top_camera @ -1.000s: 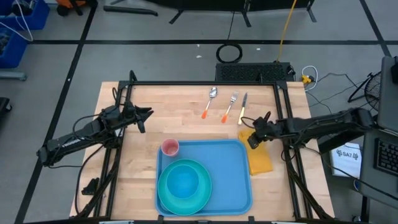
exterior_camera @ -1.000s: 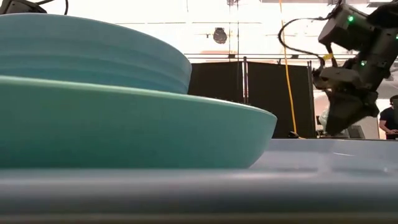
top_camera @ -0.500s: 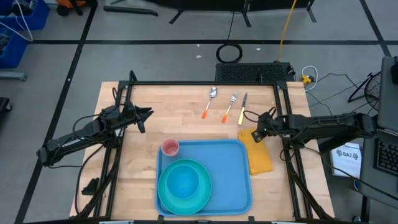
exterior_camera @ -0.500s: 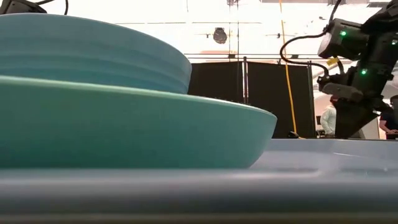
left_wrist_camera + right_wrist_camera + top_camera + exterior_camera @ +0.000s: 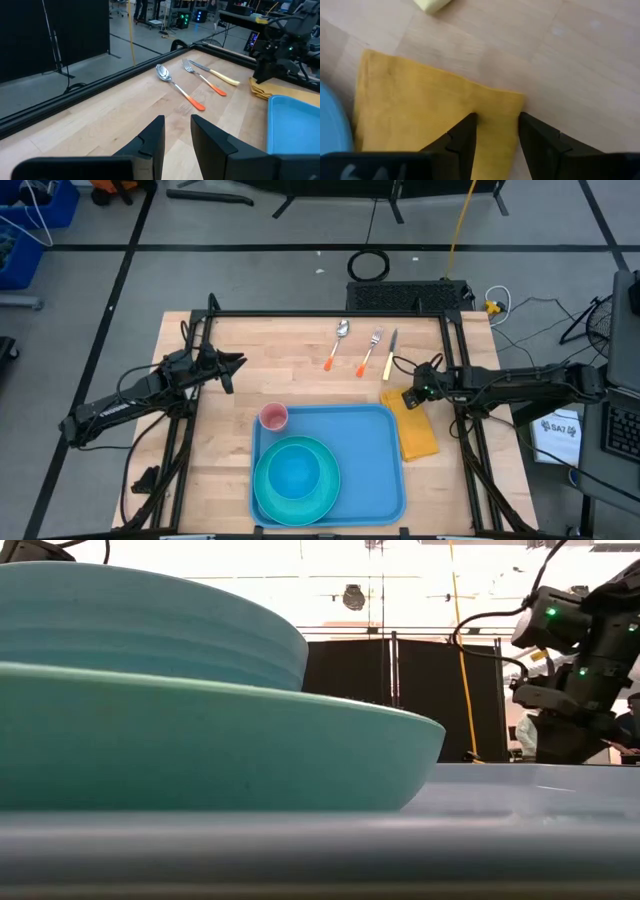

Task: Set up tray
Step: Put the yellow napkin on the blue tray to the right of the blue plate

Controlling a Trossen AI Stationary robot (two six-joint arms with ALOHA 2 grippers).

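The light-blue tray point(image 5: 372, 465) lies at the table's near middle. It carries a teal plate with a teal bowl point(image 5: 295, 475) and a pink cup point(image 5: 273, 418). A yellow-orange napkin point(image 5: 418, 435) lies flat on the table along the tray's right side. My right gripper point(image 5: 408, 397) is open and low over the napkin's far end point(image 5: 420, 110). Its two fingers stand over the cloth near the far right corner. My left gripper point(image 5: 235, 363) is open and empty, waiting over the table's left part. My right gripper comes at the napkin's far end point(image 5: 495, 100) from above, fingers apart over the cloth just inside its far edge. I cannot tell whether the fingertips touch the cloth. The napkin lies flat on the table.
A spoon point(image 5: 337, 343), a fork point(image 5: 370, 350) and a knife point(image 5: 390, 352) lie side by side on the table's far middle, just beyond the napkin. A black frame runs along the table's left, far and right edges. Bare wood shows left of the tray.
My right gripper has gone down toward the napkin's far end, also moving a little across the table. The napkin and everything else have kept still.
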